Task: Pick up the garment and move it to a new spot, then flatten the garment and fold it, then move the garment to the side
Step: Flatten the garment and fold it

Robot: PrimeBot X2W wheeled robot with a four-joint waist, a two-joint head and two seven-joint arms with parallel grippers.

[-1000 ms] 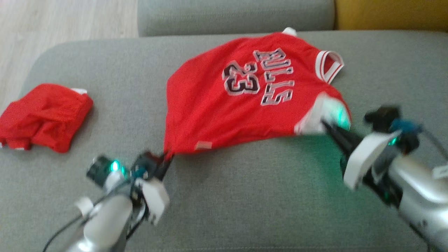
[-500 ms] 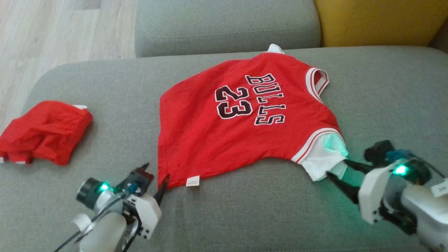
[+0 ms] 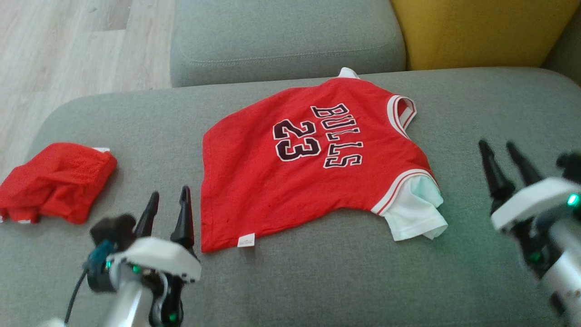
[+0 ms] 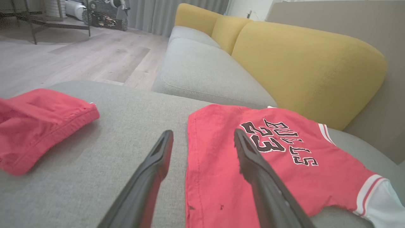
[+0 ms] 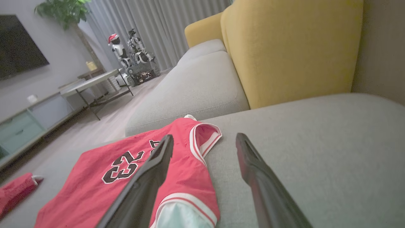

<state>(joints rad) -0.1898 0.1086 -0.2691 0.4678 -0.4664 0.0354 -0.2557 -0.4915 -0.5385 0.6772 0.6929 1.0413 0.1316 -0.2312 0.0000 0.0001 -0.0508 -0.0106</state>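
Both jaws are spread wide and I'm gripping nothing. The jersey (image 3: 313,159) lies flat mid-seat on the sofa (image 3: 317,281), reaching toward the back edge. My left gripper (image 3: 169,192) hovers just off its near-left hem corner. My right gripper (image 3: 495,144) is clear of the white sleeve, nearer the right edge. There's bare seat along the front edge, and red shorts (image 3: 56,181) by the left edge.

The red jersey (image 3: 254,181) at the centre of the head view carries black, white-edged lettering: the word "BULLS" (image 3: 339,135) and, beside it, the number "23" (image 3: 292,141), both turned sideways in the frame. A white hem tag (image 3: 245,240) at its lower edge is too small to read.
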